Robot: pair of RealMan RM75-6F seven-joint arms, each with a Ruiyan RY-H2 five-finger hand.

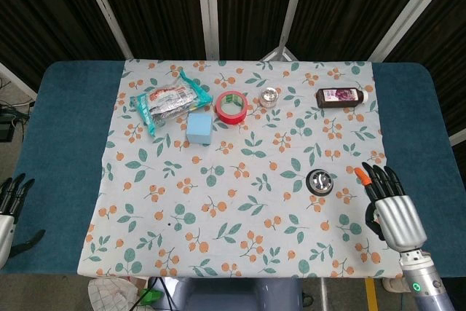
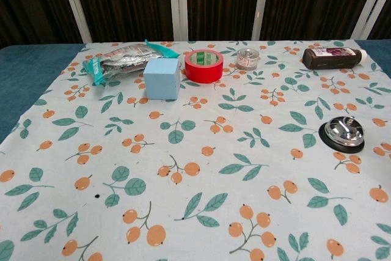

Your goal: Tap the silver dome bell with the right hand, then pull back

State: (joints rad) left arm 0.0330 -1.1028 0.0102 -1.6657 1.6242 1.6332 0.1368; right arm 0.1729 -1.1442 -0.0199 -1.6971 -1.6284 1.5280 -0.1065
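The silver dome bell [image 1: 320, 180] sits on a round black base on the near right part of the floral tablecloth [image 1: 240, 209], its polished cap catching bright glints of light; in the chest view the silver dome bell [image 2: 344, 132] shows as a shiny metal dome with a small button on top, standing alone with nothing touching it. The right robot hand [image 1: 393, 209] shows only in the head view, at the near right edge of the table [image 1: 65, 143], back side up, its dark fingers [image 1: 380, 178] spread apart and pointing away from the robot, one tip orange; it holds nothing and lies released. The bell lies to the left of this robot hand and slightly farther from the robot, apart from it with bare cloth between them. The left robot hand [image 1: 9, 209] sits at the near left edge beside the blue table surface, fingers apart and holding nothing, well apart from the bell. Farther back, a light blue foam cube [image 1: 199, 127] stands beside a red roll of tape [image 1: 232, 107], with a teal and silver snack packet [image 1: 167, 100] just to their left. A small clear round container with a metallic lid [image 1: 270, 97] lies right of the tape, and a dark brown bottle with a white cap [image 1: 341, 97] lies on its side near the far right of the cloth.
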